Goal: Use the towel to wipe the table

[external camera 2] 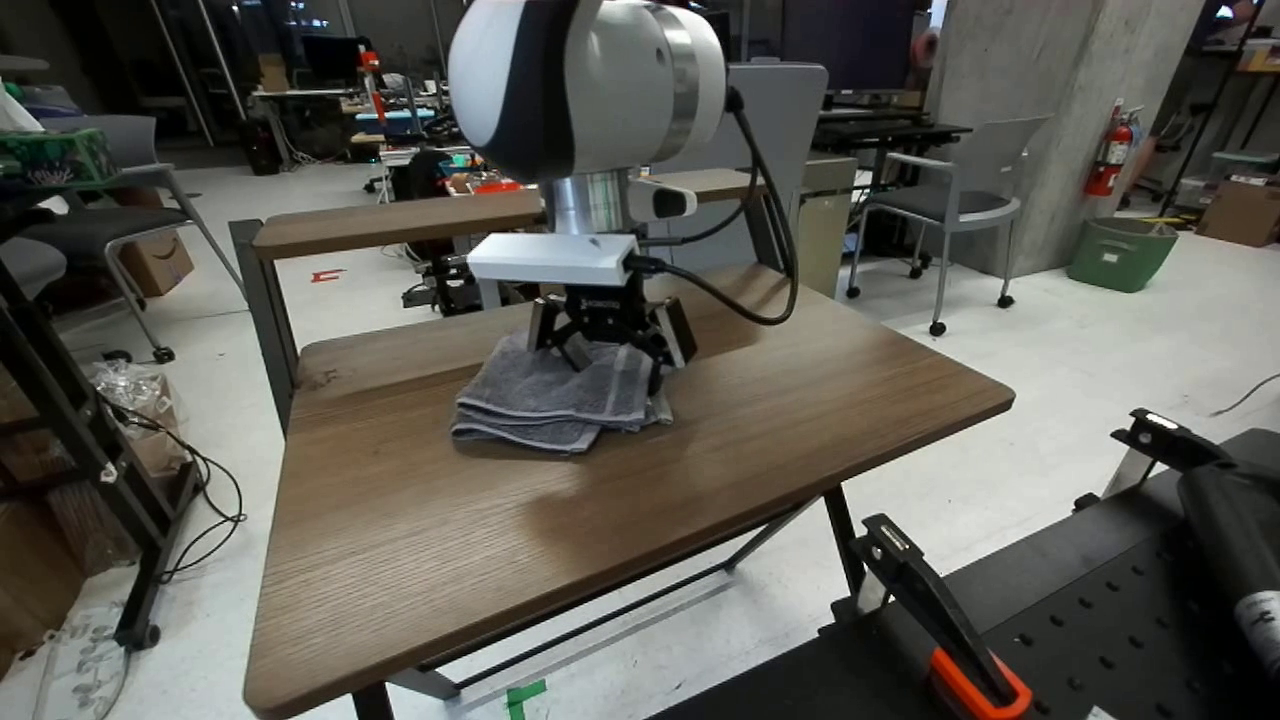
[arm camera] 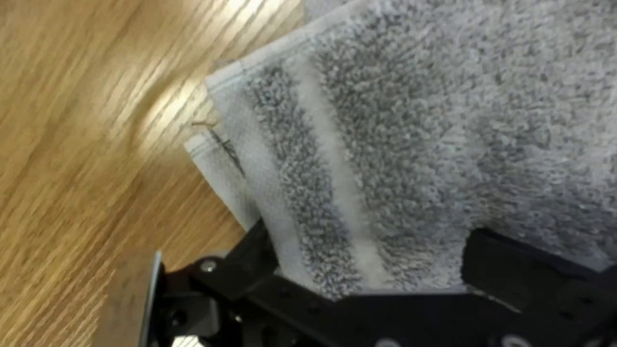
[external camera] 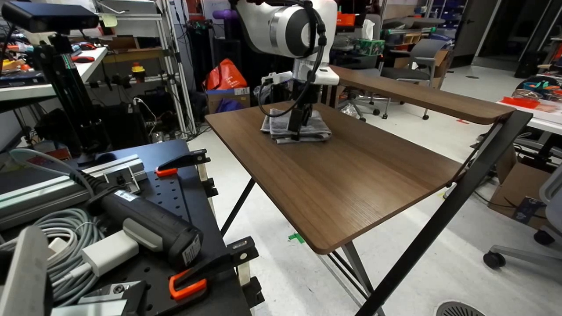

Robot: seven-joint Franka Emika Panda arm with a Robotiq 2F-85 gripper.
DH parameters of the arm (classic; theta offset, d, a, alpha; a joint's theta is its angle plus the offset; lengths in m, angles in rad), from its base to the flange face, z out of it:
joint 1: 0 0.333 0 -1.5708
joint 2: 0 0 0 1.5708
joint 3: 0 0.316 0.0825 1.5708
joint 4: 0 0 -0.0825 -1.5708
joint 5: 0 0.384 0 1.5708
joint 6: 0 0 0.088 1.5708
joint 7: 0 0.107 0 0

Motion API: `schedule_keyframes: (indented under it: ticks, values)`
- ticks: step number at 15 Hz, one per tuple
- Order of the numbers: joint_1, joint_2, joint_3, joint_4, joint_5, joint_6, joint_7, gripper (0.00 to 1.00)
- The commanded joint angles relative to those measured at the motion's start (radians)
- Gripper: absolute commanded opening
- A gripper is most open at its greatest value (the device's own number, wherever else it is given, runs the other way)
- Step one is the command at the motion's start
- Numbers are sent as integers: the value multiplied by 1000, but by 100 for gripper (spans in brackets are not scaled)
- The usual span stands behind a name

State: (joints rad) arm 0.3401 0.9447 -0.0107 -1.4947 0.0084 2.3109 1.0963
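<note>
In an exterior view, from centre: orange bag at eleven o'clock, coiled cable at eight.

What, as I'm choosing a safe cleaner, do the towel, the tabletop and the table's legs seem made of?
Towel: matte terry cloth, perhaps cotton; nubbly pile, flat stripes.
Tabletop: satin wood-grain laminate or veneer, perhaps solid wood; even grain, soft highlights.
Legs: probably painted metal, black with low sheen; slim, straight, uniformly coloured bars.

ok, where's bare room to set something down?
Bare: the table between the towel and slanted leg; also, in an exterior view, from the towel to the lower-left corner. Crowded: at the towel, under the gripper, and the black bench, holding clamps and coiled cable.
</note>
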Motion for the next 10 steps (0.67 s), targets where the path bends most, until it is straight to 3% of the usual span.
schedule_keyframes:
  ticks: [1, 4, 6, 7, 10]
  values:
    - [34, 24, -6, 64, -29, -57, -19, 100]
    - [46, -54, -2, 49, -45, -83, -37, 100]
    - [19, -111, 35, 14, -24, -108, -113, 100]
    - [39, -42, 8, 60, -27, -70, -54, 100]
    - [34, -88, 20, 46, -26, -100, -89, 100]
